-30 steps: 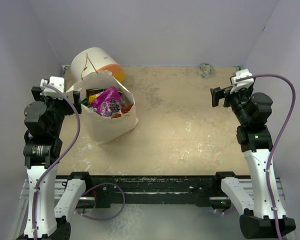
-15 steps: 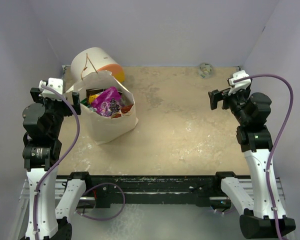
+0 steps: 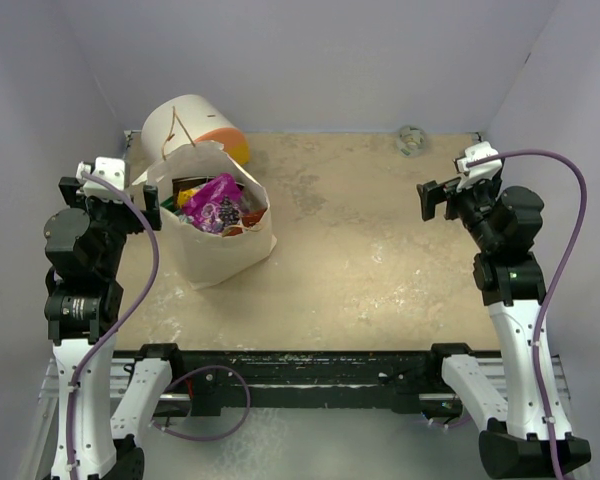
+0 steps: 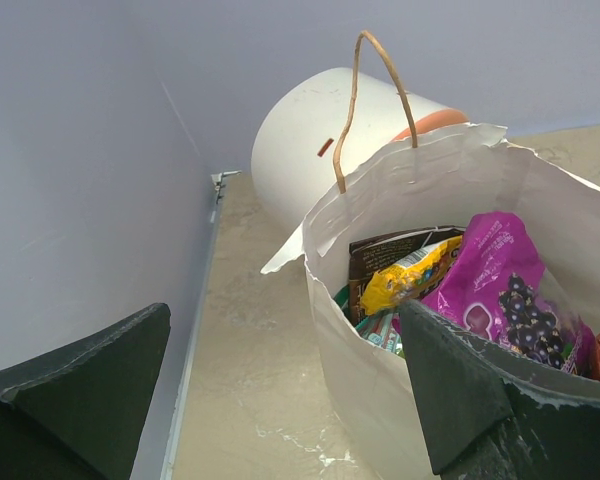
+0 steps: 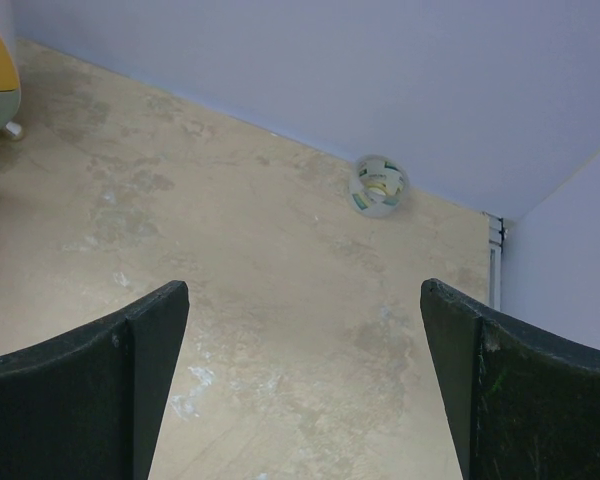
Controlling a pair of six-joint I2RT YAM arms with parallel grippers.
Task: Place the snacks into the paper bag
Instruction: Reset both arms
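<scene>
Left gripper [image 3: 110, 195] and right gripper [image 5: 302, 300] both spread wide, holding nothing. All visible snacks [image 3: 218, 203] sit in the paper bag [image 3: 220, 250], back-left on the table [image 3: 380, 250]. Likely finished: clear the left arm without snagging the string handle [image 4: 360, 100]. Count: one bag, at least five packets, one cylinder [image 3: 185, 120], one roll of tape.
</scene>
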